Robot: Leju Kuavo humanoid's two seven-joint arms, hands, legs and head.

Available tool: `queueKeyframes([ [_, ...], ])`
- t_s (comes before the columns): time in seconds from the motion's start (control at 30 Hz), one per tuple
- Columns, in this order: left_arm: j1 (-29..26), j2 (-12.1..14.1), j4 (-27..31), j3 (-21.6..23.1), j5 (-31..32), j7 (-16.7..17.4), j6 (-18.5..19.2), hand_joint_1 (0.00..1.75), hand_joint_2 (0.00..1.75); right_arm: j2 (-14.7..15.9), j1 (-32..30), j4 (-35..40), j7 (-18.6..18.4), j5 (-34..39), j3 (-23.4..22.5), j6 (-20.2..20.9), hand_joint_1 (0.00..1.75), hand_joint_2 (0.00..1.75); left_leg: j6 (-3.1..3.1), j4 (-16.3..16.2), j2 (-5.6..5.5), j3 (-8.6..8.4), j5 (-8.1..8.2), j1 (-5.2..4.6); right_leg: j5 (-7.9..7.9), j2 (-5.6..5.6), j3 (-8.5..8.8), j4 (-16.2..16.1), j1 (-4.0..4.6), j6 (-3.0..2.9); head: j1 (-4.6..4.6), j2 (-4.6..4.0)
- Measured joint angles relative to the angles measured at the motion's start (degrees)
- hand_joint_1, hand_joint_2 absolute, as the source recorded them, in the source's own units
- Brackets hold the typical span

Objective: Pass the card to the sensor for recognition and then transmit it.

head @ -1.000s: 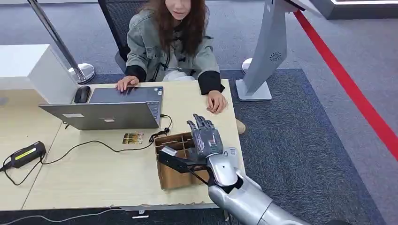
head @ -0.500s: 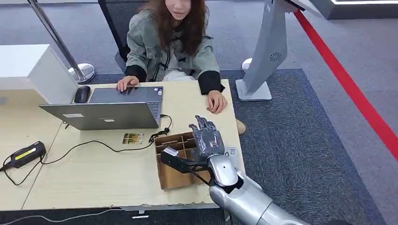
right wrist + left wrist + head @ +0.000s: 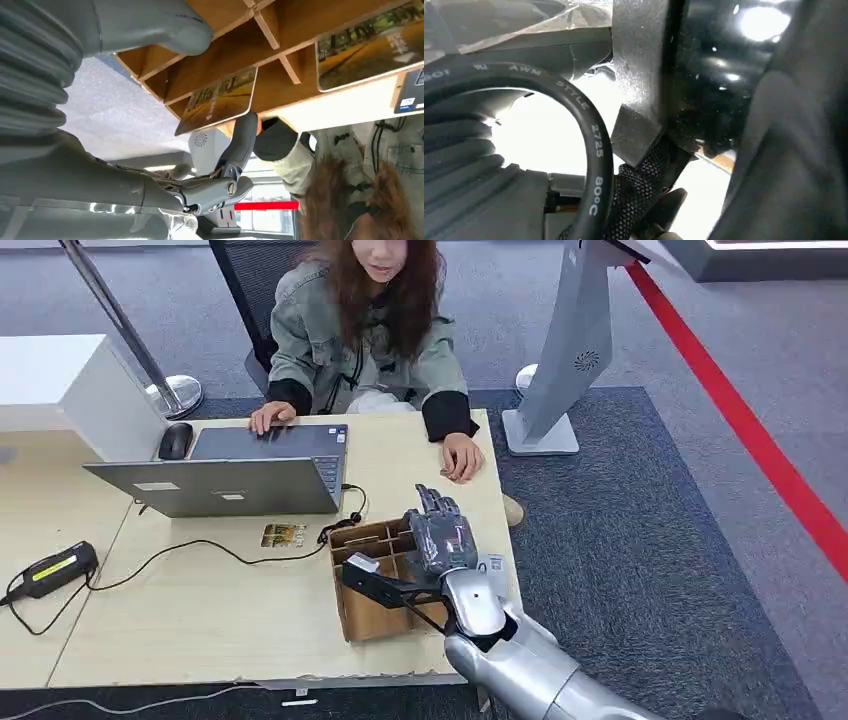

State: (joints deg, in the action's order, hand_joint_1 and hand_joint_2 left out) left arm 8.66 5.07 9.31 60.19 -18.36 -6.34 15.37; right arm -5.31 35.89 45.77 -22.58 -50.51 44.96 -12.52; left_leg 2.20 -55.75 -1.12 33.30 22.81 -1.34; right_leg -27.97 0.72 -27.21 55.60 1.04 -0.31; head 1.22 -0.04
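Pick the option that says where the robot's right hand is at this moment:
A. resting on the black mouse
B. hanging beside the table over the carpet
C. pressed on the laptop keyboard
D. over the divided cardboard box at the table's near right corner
D: the head view shows the right hand above the cardboard box, and the right wrist view shows a card standing in one compartment.

Brown matt cardboard box (image 3: pixel 372 580) on a pale wood-grain tabletop (image 3: pixel 200 600); glossy printed card (image 3: pixel 220 100); smooth silver metal arm (image 3: pixel 530 670); rough grey carpet (image 3: pixel 640 540).
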Motion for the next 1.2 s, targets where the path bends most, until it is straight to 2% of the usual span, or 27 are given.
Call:
queueKeyframes([
  [0.43, 0.03, 0.00, 0.00, 0.00, 0.04, 0.00, 0.22, 0.00, 0.00, -0.13, 0.91, -0.65, -0.17, -1.49, 0.42, 1.31, 0.66, 1.75, 0.00, 0.00, 0.00, 0.00, 0.00, 0.00, 0.00, 0.00, 0.00, 0.00, 0.00, 0.00, 0.00, 0.00],
  [0.7, 0.05, 0.00, 0.00, 0.00, 0.07, 0.00, 0.26, 0.00, 0.00, -0.31, 1.54, -0.92, -0.20, -1.53, 0.50, 1.40, 0.72, 1.75, 0.00, 0.00, 0.00, 0.00, 0.00, 0.00, 0.00, 0.00, 0.00, 0.00, 0.00, 0.00, 0.00, 0.00],
  [0.8, 0.05, 0.00, 0.00, 0.00, 0.07, 0.00, 0.26, 0.00, 0.00, -0.33, 1.56, -1.05, -0.20, -1.53, 0.55, 1.40, 0.79, 1.75, 0.00, 0.00, 0.00, 0.00, 0.00, 0.00, 0.00, 0.00, 0.00, 0.00, 0.00, 0.00, 0.00, 0.00],
  [0.83, 0.05, 0.00, 0.00, 0.00, 0.07, 0.00, 0.26, 0.00, 0.00, -0.33, 1.58, -1.05, -0.20, -1.53, 0.55, 1.40, 0.94, 1.75, 0.00, 0.00, 0.00, 0.00, 0.00, 0.00, 0.00, 0.00, 0.00, 0.00, 0.00, 0.00, 0.00, 0.00],
  [0.87, 0.07, 0.00, 0.00, 0.00, 0.07, 0.00, 0.26, 0.00, 0.00, -0.33, 1.62, -1.09, -0.20, -1.53, 0.57, 1.40, 1.20, 1.75, 0.00, 0.00, 0.00, 0.00, 0.00, 0.00, 0.00, 0.00, 0.00, 0.00, 0.00, 0.00, 0.00, 0.00],
  [0.9, 0.09, 0.00, 0.00, 0.00, 0.07, 0.00, 0.26, 0.00, 0.00, -0.33, 1.68, -1.16, -0.20, -1.53, 0.59, 1.40, 1.20, 1.75, 0.00, 0.00, 0.00, 0.00, 0.00, 0.00, 0.00, 0.00, 0.00, 0.00, 0.00, 0.00, 0.00, 0.00],
  [0.97, 0.09, 0.00, 0.00, 0.00, 0.09, 0.00, 0.26, 0.00, 0.00, -0.35, 1.78, -1.33, -0.20, -1.53, 0.68, 1.40, 1.68, 1.75, 0.00, 0.00, 0.00, 0.00, 0.00, 0.00, 0.00, 0.00, 0.00, 0.00, 0.00, 0.00, 0.00, 0.00],
  [1.03, 0.10, 0.00, 0.00, 0.00, 0.07, 0.00, 0.26, 0.00, 0.00, -0.33, 1.78, -1.36, -0.20, -1.53, 0.79, 1.40, 1.75, 1.75, 0.00, 0.00, 0.00, 0.00, 0.00, 0.00, 0.00, 0.00, 0.00, 0.00, 0.00, 0.00, 0.00, 0.00],
  [1.2, 0.13, 0.00, 0.00, 0.00, 0.07, 0.00, 0.24, 0.00, 0.00, -0.39, 1.89, -1.40, -0.20, -1.53, 0.85, 1.46, 1.75, 1.75, 0.00, 0.00, 0.00, 0.00, 0.00, 0.00, 0.00, 0.00, 0.00, 0.00, 0.00, 0.00, 0.00, 0.00],
])
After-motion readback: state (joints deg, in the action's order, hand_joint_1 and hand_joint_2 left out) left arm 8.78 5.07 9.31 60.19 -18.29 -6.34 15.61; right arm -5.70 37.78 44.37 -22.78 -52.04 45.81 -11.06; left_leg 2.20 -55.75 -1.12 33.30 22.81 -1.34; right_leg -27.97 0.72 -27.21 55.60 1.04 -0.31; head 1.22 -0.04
